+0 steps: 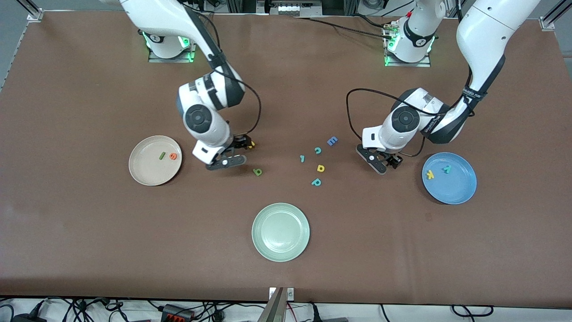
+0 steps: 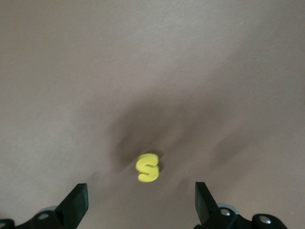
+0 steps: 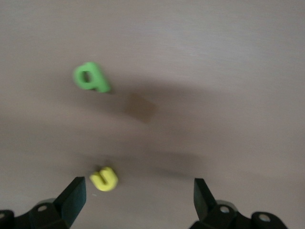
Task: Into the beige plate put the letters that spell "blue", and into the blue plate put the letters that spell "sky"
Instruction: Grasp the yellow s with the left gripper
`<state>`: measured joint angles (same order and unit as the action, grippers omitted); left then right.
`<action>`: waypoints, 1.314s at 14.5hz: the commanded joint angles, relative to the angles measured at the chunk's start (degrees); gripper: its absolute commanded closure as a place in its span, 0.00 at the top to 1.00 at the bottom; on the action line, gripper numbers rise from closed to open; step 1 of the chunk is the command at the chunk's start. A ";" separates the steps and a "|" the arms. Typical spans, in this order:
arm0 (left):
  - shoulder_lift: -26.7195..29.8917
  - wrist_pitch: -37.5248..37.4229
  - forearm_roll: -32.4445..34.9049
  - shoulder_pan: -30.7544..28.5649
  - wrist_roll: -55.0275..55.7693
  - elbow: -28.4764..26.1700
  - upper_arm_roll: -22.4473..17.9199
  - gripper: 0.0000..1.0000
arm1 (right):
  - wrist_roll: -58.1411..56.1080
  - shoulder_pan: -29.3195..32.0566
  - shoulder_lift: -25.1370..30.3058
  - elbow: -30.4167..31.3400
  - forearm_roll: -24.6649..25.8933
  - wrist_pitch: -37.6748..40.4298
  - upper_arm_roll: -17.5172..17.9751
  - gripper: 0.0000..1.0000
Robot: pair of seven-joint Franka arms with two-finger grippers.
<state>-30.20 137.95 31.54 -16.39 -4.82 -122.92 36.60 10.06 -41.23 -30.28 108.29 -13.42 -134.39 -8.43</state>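
The beige plate (image 1: pixel 147 172) holds the dark green "l" (image 1: pixel 162 155) and orange "e" (image 1: pixel 173 156). In the blue plate (image 1: pixel 452 190) lie the yellow "k" (image 1: pixel 430 174) and teal "y" (image 1: pixel 446 169). My right gripper (image 1: pixel 234 153) (image 3: pixel 139 188) is open low over the table; the yellow "u" (image 3: pixel 104 179) (image 1: pixel 252 144) lies loose close to one finger (image 3: pixel 74 196). The green "b" (image 3: pixel 90 77) (image 1: pixel 258 171) lies a little nearer the front camera. My left gripper (image 1: pixel 385 163) (image 2: pixel 140 191) hangs open beside the blue plate, just above the yellow "s" (image 2: pixel 147 168), which its hand hides in the front view.
Between the two grippers lie a blue "m" (image 1: pixel 332 141), teal "c" (image 1: pixel 317 150), a small teal piece (image 1: pixel 302 158), a yellow "a"-like letter (image 1: pixel 320 168) and teal "p" (image 1: pixel 316 182). A pale green plate (image 1: pixel 280 231) sits nearer the front camera.
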 commanded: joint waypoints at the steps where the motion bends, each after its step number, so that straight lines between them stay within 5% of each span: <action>1: -1.70 2.06 2.11 0.04 0.24 -0.13 0.05 0.81 | -0.39 -3.49 -1.44 -0.10 -0.38 -3.85 -0.62 1.00; 4: -2.58 2.58 2.82 -0.39 0.24 0.05 -0.13 0.66 | -0.83 -6.39 -3.55 -0.01 -0.03 -6.23 -0.71 0.87; 7: -2.58 2.94 2.82 -0.40 0.24 -0.04 -0.22 0.33 | -1.18 -6.93 -5.40 0.25 0.06 -8.96 -0.71 0.81; 10: -2.49 2.85 2.82 -0.48 0.24 -0.04 -0.22 0.13 | -1.09 -6.93 -5.49 0.60 0.06 -8.53 -0.71 0.64; 14: -1.00 0.32 2.73 -0.75 0.24 0.66 0.05 0.10 | -0.83 -7.02 -4.87 1.22 0.06 -7.91 -0.71 0.64; 19: 2.61 -17.76 2.65 -0.75 -0.54 9.86 0.58 0.10 | -0.83 -6.93 -3.47 1.13 0.06 -3.87 -0.97 0.64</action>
<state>-29.53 128.02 32.83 -16.72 -4.84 -117.18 36.41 9.91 -47.75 -35.16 108.30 -13.26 -139.46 -9.00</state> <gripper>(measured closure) 0.780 0.357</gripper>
